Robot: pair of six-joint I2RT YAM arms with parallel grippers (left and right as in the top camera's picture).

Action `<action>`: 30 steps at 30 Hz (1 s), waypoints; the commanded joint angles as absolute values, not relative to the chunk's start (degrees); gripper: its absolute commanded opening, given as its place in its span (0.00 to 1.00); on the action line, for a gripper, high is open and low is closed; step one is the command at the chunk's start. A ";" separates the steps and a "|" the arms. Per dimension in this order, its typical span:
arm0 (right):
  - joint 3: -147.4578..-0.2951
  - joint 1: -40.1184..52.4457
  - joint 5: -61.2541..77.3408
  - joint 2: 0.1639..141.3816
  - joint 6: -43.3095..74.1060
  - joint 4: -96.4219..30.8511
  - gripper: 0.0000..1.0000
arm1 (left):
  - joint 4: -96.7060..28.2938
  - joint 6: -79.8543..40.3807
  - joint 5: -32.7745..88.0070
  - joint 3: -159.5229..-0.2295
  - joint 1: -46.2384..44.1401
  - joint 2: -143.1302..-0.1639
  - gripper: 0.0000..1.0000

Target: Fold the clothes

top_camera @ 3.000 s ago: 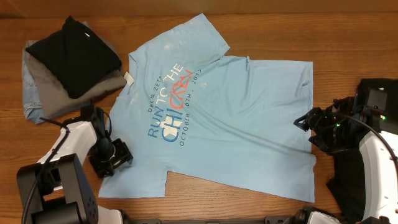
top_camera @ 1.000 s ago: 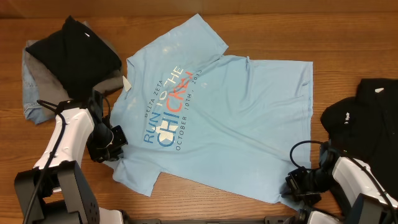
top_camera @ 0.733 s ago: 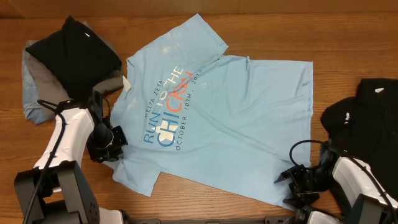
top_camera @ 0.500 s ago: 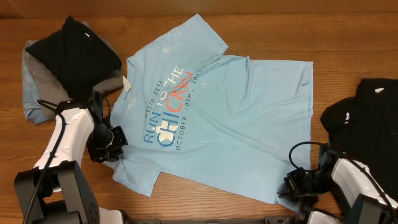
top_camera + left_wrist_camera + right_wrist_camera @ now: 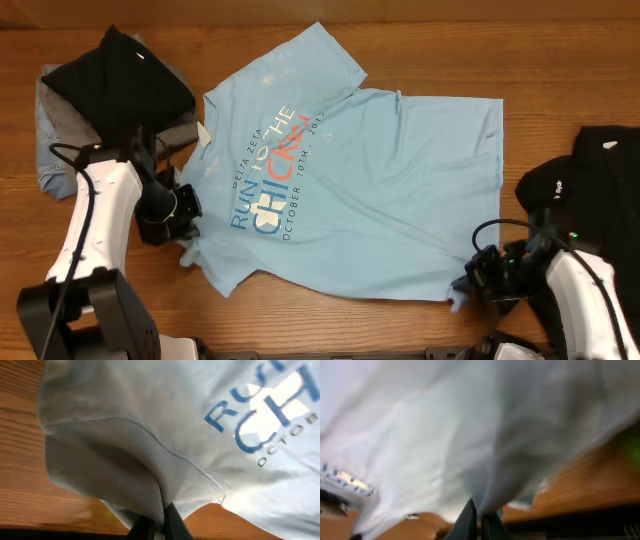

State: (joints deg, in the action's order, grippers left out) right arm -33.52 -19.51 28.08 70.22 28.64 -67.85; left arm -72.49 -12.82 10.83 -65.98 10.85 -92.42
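Robotics lab bench: left arm (image 5: 95,215) and right arm (image 5: 585,300) at a wooden table (image 5: 430,40) (a garment pile (image 5: 110,90) alongside).

We had our left gripper (image 5: 186,232) raised, jaws pinched on the T-shirt (image 5: 380,190), arm bent inward. Our right gripper (image 5: 470,282) was clamped likewise on the fabric, forearm reaching in from the near right

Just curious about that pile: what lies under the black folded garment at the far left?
Under the black folded garment a grey folded garment shows, resting on pale blue cloth. Their middles are covered.
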 commanded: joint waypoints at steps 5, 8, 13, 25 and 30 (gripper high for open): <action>-45.69 -19.62 21.87 60.80 26.72 -80.16 0.04 | -78.39 -10.00 9.19 -70.57 10.57 -83.66 0.07; -45.74 -19.62 21.47 60.38 26.48 -82.96 0.04 | -81.71 -9.82 8.78 -70.57 10.57 -82.37 0.08; -45.74 -19.62 21.56 60.38 25.02 -84.66 0.04 | -85.54 -9.76 7.97 -70.54 10.57 -82.32 0.08; -45.71 -19.62 27.97 62.85 29.23 -65.56 0.04 | -67.64 -9.63 10.66 -70.54 9.28 -82.50 0.10; -45.71 -19.62 30.57 69.71 31.75 -55.99 0.04 | -60.55 -9.61 10.59 -70.50 6.85 -83.48 0.10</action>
State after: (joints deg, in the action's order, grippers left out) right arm -44.31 -19.51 27.64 65.93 29.32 -59.96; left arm -62.67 -10.48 9.74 -69.54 8.34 -83.15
